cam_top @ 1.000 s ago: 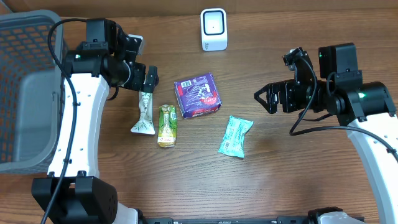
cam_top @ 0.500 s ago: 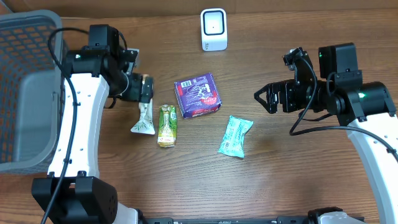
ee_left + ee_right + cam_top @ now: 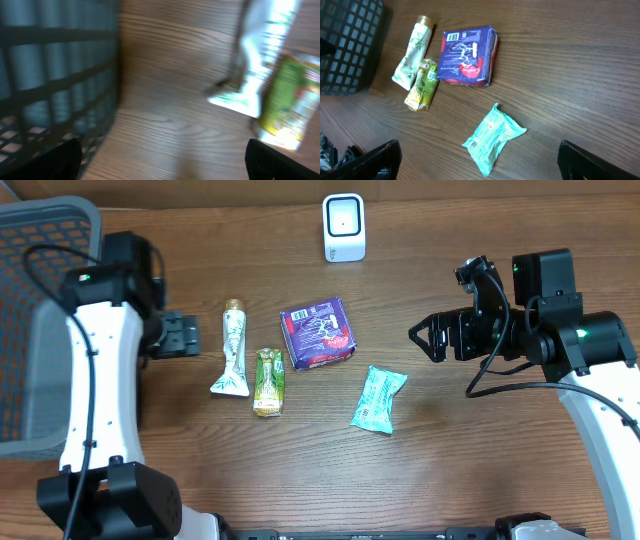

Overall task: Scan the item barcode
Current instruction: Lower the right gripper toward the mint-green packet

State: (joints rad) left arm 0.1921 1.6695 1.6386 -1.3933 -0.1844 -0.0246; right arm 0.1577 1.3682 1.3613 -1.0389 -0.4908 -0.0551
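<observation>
Four items lie on the wooden worktop (image 3: 480,480), and none of them is held. A pale tube (image 3: 233,348) lies lengthwise with its cap toward the far edge. A green pouch (image 3: 268,380) lies just beside the tube's flat end, on its right. A purple pack (image 3: 318,332) sits to the right of the tube, near the pouch's upper end. A teal packet (image 3: 379,399) lies further right and nearer the front, apart from the others. The white scanner (image 3: 343,227) stands upright at the far edge, beyond the pack and well apart from every item. A grey basket (image 3: 40,330) fills the left edge. The left tool (image 3: 185,337) hovers between the basket and the tube, level with the tube's middle and not touching it, its jaws spread wide and grasping nothing. Its wrist view is blurred, but it shows the basket's mesh on the left and the tube's flat end and the pouch on the right, with the two fingertips far apart in the lower corners. The right tool (image 3: 425,340) hangs to the right of the pack and packet, pointing toward them, jaws likewise spread and empty. Its wrist view takes in all four items; a barcode faces up on the purple pack.
</observation>
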